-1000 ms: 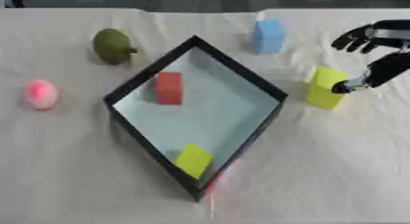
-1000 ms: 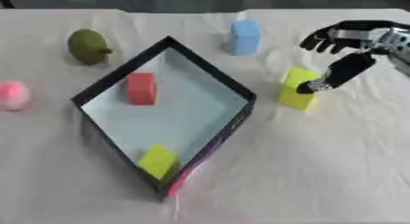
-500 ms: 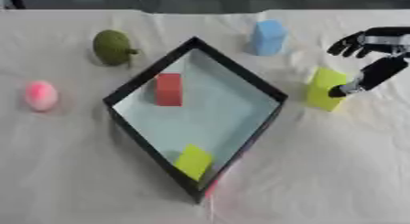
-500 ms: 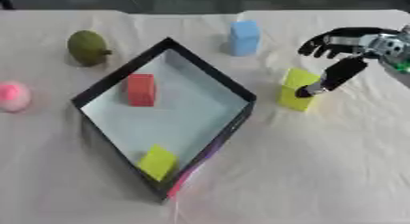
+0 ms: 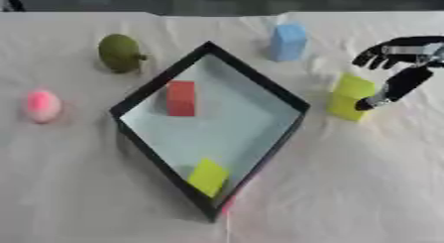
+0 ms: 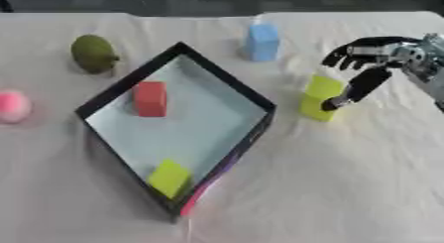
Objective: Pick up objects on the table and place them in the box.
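Box (image 5: pixel 260 86) holds red block (image 5: pixel 180 98), small yellow block (image 5: pixel 208 176).

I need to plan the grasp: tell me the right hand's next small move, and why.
Probably lower the right hand further round the yellow-green block. Its thumb hovers in front of the block's near face while the fingers arch above, curled round nothing, and the block stands outside the box.

A black-walled, pale-floored square box (image 5: pixel 260 88) sits cornerwise on the white cloth-covered table (image 5: pixel 347 187). Inside lie a red block (image 5: pixel 180 98) and a yellow-green block (image 5: pixel 207 176). Outside lie a pink ball (image 5: pixel 41 104), an olive-green fruit (image 5: pixel 119 52) and a light blue block (image 5: pixel 288 41). The right hand (image 5: pixel 397 66) hovers at an upright yellow-green block (image 5: pixel 349 97), thumb in front of it, fingers spread above.
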